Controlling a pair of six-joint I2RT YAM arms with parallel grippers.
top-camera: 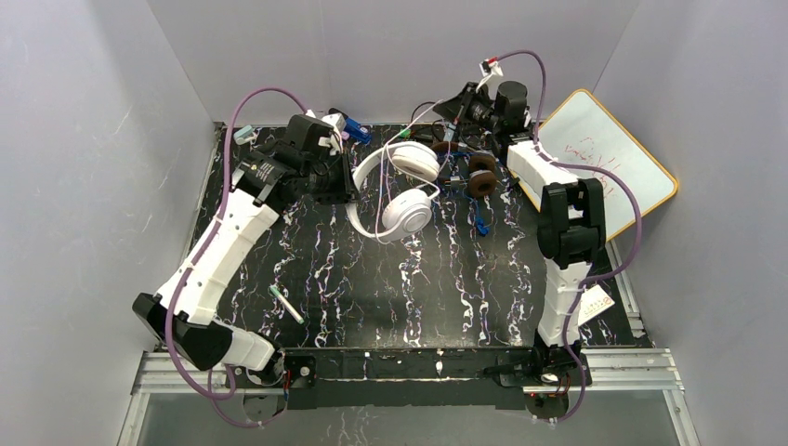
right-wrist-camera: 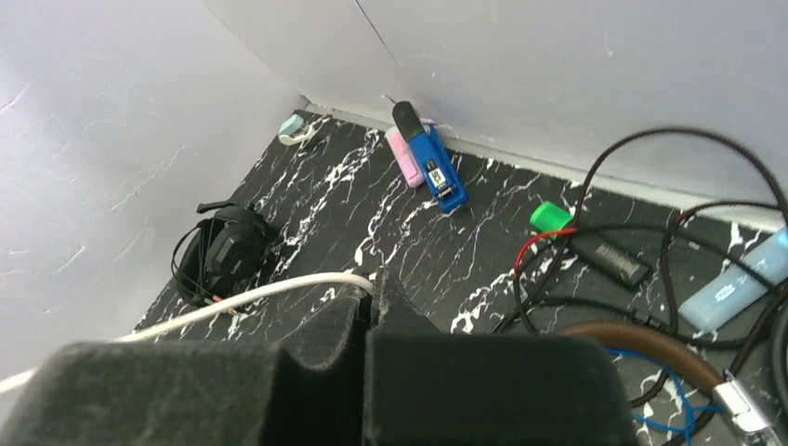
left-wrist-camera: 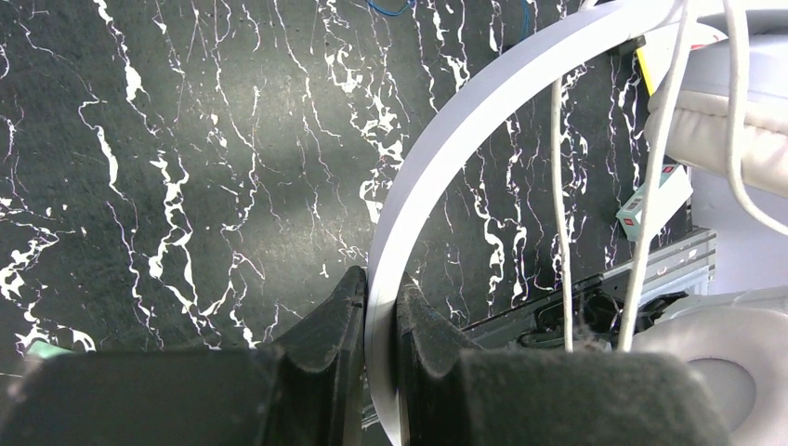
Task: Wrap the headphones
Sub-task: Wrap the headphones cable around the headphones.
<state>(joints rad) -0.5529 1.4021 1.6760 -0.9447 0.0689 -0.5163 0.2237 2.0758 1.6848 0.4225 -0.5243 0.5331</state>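
The white over-ear headphones point(top-camera: 406, 212) are at the far middle of the black, white-veined marble-pattern table point(top-camera: 390, 288), with the ear cups to the right and the curved white headband point(left-wrist-camera: 469, 121) arching to the left. The left fingers point(left-wrist-camera: 330, 325) are clenched on that headband, one on each face of it. The thin white cord point(right-wrist-camera: 269, 293) rises from the cups to the right fingers point(right-wrist-camera: 404, 311), which are pinched tight on it near the back wall. The brown-cupped headphones point(top-camera: 480, 178) lie just to the right of the white set. A black headset point(right-wrist-camera: 228, 253) sits close to a wall. A blue stapler-shaped object point(right-wrist-camera: 437, 172) lies by the back wall, and a rounded whiteboard point(top-camera: 604, 163) leans at the right.
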